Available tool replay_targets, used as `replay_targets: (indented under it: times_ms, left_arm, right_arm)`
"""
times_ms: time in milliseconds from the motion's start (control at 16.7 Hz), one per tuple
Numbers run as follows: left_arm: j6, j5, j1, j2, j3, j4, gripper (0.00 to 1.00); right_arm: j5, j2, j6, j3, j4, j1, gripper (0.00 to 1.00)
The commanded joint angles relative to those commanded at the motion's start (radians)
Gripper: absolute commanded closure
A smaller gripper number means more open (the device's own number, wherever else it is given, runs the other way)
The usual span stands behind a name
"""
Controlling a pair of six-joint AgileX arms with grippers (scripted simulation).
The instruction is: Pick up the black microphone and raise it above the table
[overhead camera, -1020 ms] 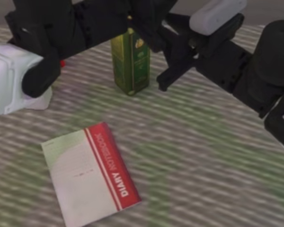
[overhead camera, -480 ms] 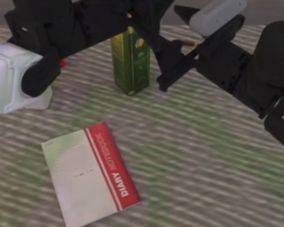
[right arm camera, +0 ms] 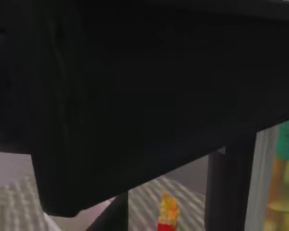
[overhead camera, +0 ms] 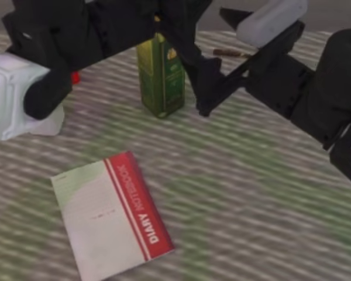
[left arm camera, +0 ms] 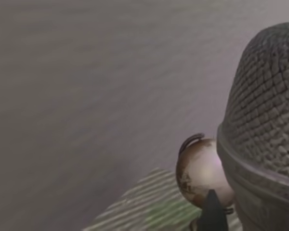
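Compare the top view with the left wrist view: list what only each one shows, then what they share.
Only the top view shows the green bottle, the red-spined diary notebook, the white box, the thin brown stick and both arms. Only the left wrist view shows the black microphone, its mesh head close up, and a brown ball behind it. Both show the table.

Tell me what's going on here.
The left gripper is at the far side of the table, above the green bottle. The black microphone shows its mesh head right against the left wrist camera, with the table low beyond it, so it looks raised. The right gripper reaches in beside the bottle.
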Motion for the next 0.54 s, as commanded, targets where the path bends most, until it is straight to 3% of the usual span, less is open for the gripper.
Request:
replay_targets:
  times_ms: [360,540]
  left_arm:
    - [-0.006,0.107,0.124,-0.061,-0.057,0.0,1.0]
    - [-0.007,0.129,0.151,-0.073,-0.07,0.0,1.0]
  right_arm:
    - [-0.034,-0.23,0.001,-0.19,-0.033,-0.027,0.0]
    - [-0.043,-0.267,0.001,-0.226,-0.038,-0.031,0.0]
